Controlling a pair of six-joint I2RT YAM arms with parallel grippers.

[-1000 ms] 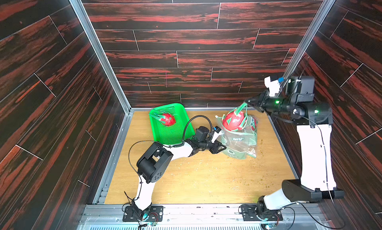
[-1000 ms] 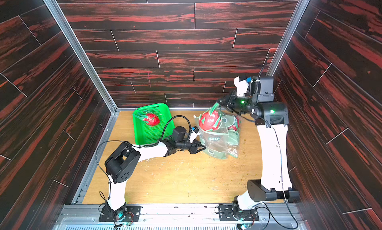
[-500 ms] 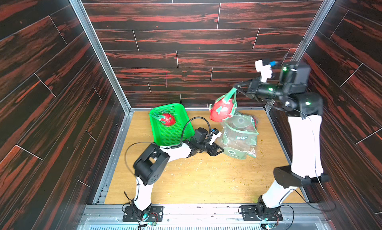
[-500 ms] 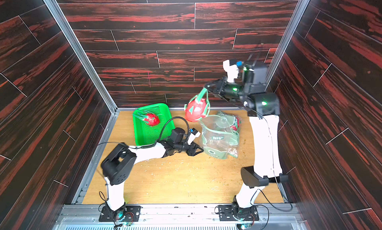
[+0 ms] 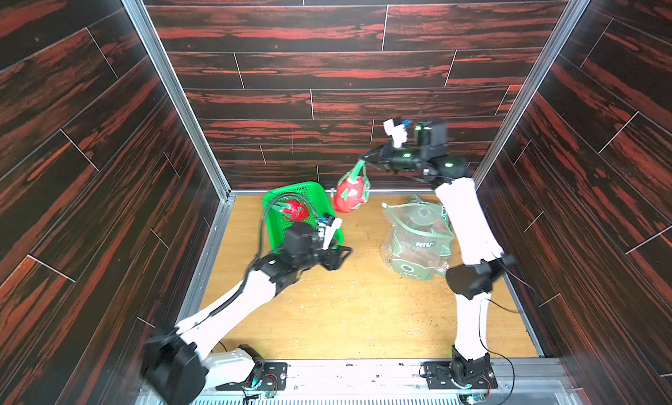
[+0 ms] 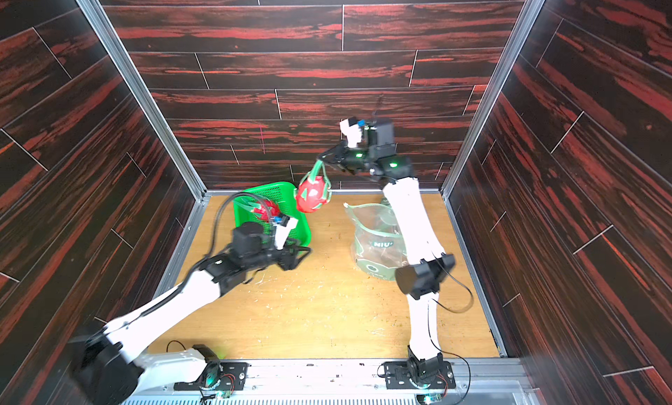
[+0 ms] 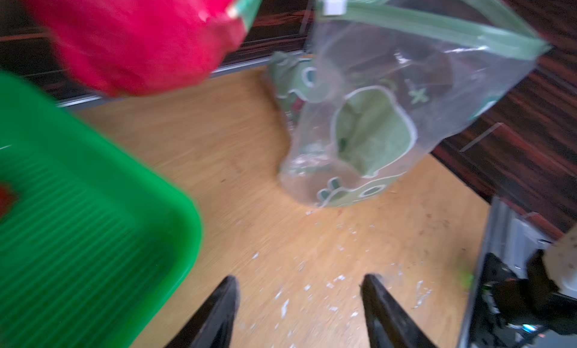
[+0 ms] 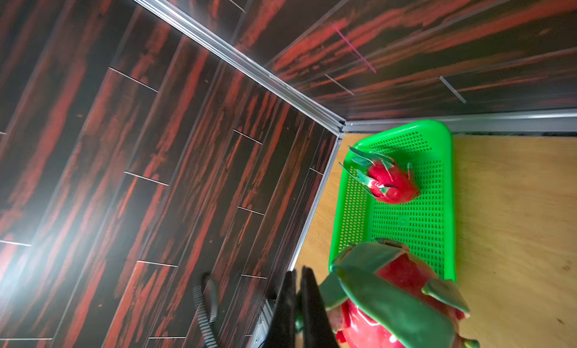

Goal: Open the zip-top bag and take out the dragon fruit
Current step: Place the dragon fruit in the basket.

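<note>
My right gripper (image 5: 362, 162) is pinched shut on one green leaf tip of a dragon fruit (image 5: 350, 196). It hangs in the air, clear of the bag (image 5: 414, 236), right at the edge of the green basket (image 5: 291, 186). I judge the step in hand is carrying it across. Next I must bring it over the basket's open floor and lower it before letting go, because a hold on one thin leaf could slip or tear.

A second fruit (image 5: 296, 210) lies in the basket, with bare floor beside it. My left gripper (image 7: 299, 279) is spread and empty, well above the table (image 5: 363, 312) beside the basket's front corner, so I should mind that arm going down. The bag stands open, well apart; whether fruit remains inside I cannot tell. The back wall (image 5: 327, 105) is close behind.
</note>
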